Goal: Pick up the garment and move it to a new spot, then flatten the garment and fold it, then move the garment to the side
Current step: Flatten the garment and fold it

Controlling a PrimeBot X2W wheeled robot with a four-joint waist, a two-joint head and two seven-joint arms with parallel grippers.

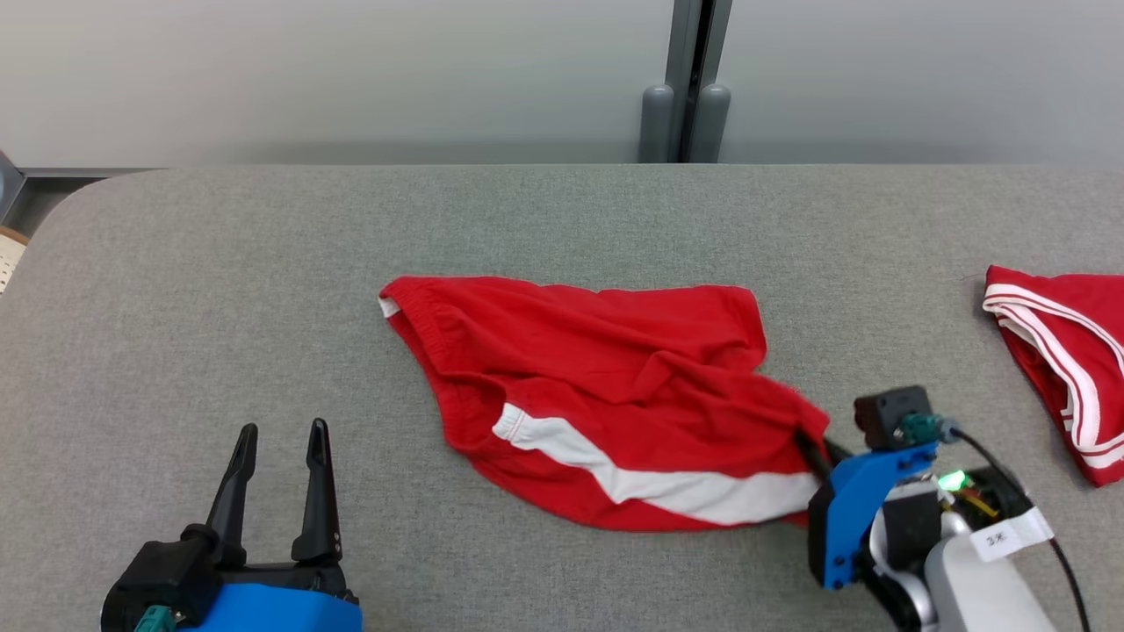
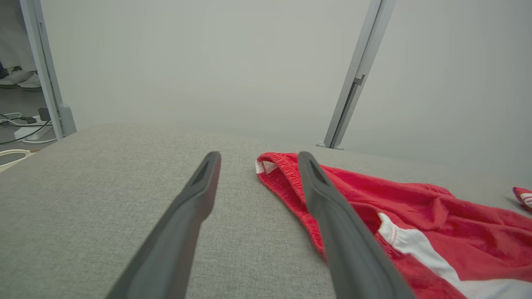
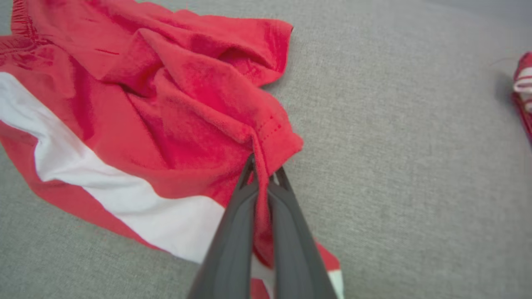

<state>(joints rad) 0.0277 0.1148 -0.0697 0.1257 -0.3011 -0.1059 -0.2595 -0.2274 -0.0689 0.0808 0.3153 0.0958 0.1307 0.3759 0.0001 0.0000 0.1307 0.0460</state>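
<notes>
The garment (image 1: 597, 395) lies mid-table (image 1: 263, 263). A second garment (image 1: 1062, 360) lies well apart at the right edge. The left gripper (image 1: 283, 430) sits near left, apart from the garment; the right gripper (image 3: 262, 166) grips its near right corner. A post (image 1: 685, 96) stands behind the far edge.

My right gripper (image 3: 264, 168) is clamped on the shorts' (image 3: 174, 124) hem, and the pinched cloth covers the inner faces of my fingers (image 3: 232, 232); in the head view a fold hides their tips. The shorts run off the top and left edges of my right wrist view and off the right and bottom edges of the left wrist view, where a finger (image 2: 332, 224) of my left gripper (image 2: 258, 154) covers part of the waistband. A second red garment (image 1: 1062, 369) is cut by the head view's right edge; what kind it is, I cannot tell. The label (image 1: 1001, 537) on my right arm is too small to read.
</notes>
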